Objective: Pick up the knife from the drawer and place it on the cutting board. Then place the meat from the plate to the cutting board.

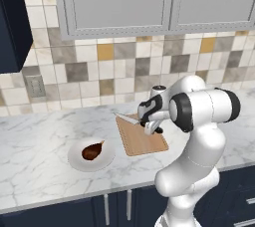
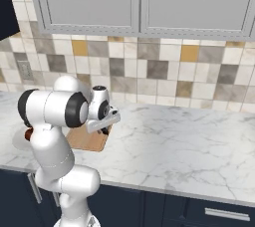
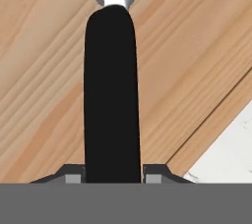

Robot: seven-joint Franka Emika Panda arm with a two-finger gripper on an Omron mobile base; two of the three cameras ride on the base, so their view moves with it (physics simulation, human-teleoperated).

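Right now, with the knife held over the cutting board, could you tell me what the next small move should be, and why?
Probably lower a little and open the end effector. It is shut on the knife by its black handle, directly over the cutting board, so the blade would land on wood. The meat waits on the plate for the second step.

arm: bent forward, elbow high | end effector [image 1: 155,130]: low, pointing down, fingers clamped shut
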